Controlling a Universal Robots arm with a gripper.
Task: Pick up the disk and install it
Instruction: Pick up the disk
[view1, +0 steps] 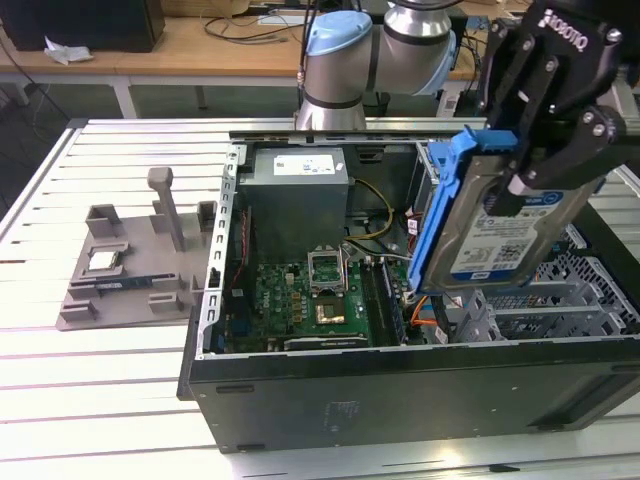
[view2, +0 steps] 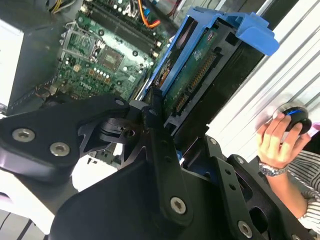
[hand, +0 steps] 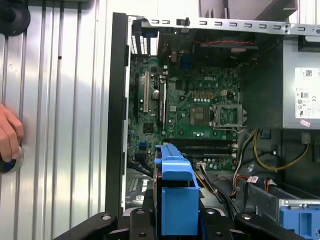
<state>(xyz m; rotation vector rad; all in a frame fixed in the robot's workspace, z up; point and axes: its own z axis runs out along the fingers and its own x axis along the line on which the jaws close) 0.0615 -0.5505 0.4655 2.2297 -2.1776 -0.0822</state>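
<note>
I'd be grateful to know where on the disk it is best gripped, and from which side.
Grip the disk across its two broad faces, label side and circuit-board side, coming from its upper end. Those faces are flat and parallel, and this leaves the blue frame on its edges free. The end effector holds it so now, tilted over the open computer case.

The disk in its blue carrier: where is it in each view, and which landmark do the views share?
Exterior view: disk held by the pincer above the case, on the exterior view's right.
Second wrist view: disk with its circuit side showing.
First wrist view: disk edge-on, nearest the camera.
Shared landmark: green motherboard.
</note>
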